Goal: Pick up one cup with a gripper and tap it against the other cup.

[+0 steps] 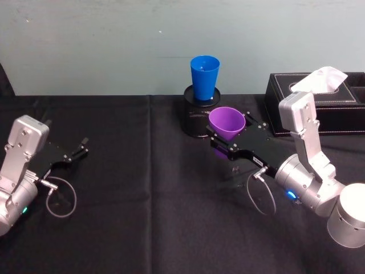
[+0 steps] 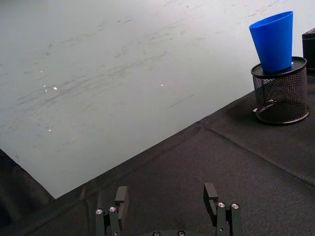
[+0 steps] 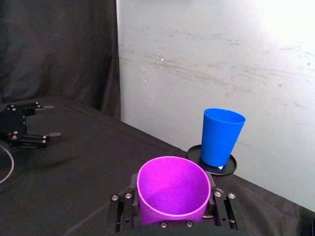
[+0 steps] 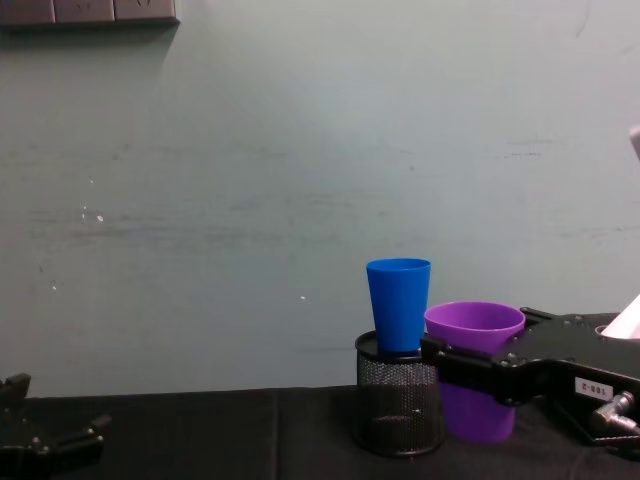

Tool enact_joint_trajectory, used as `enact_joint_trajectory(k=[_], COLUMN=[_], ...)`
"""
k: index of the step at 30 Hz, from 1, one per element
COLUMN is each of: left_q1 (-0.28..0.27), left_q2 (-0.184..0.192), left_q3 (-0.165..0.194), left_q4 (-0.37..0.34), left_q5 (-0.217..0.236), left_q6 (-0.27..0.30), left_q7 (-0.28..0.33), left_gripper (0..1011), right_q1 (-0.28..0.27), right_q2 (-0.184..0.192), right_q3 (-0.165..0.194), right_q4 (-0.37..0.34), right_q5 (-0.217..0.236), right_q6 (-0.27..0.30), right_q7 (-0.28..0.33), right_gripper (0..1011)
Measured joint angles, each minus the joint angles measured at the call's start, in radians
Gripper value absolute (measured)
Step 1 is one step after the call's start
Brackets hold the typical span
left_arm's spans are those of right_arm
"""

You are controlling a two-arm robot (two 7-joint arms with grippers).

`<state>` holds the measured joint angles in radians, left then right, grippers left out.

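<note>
We've got the right gripper (image 1: 229,132) pinching the purple cup (image 1: 226,124), blue cup (image 1: 204,77) just ahead of it on the mesh holder (image 1: 195,117); left gripper (image 1: 81,147) spread, idle

Robotics lab or test bay, by look. Worktop (image 1: 142,228) draped in black cloth, set against scuffed pale wall (image 1: 114,45). Black curtain (image 3: 59,49) adjoins wall. Silver-grey left arm (image 1: 20,148), right arm (image 1: 305,137) over worktop, status lights lit. Office props: mesh pen holder (image 2: 281,98), black tissue box (image 1: 336,114).

Table (image 1: 142,200), black cloth cover. Standing on it: black mesh pen holder (image 1: 193,119), far edge, centre. Black box (image 1: 342,114), far right corner.
</note>
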<state>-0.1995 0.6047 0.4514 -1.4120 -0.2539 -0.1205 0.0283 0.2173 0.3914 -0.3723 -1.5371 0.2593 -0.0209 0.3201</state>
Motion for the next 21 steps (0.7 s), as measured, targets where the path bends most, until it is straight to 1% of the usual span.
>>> enact_joint_trajectory(k=[21], left_q1=[0.000], left_q2=[0.000], left_q3=[0.000], left_q4=[0.000], left_q5=[0.000], left_q6=[0.000], left_q7=[0.000], left_gripper=[1000], right_q1=[0.000], right_q2=[0.000], right_q3=[0.000], right_q4=[0.000], right_q5=[0.000], right_q6=[0.000], right_q7=[0.000], right_gripper=[743])
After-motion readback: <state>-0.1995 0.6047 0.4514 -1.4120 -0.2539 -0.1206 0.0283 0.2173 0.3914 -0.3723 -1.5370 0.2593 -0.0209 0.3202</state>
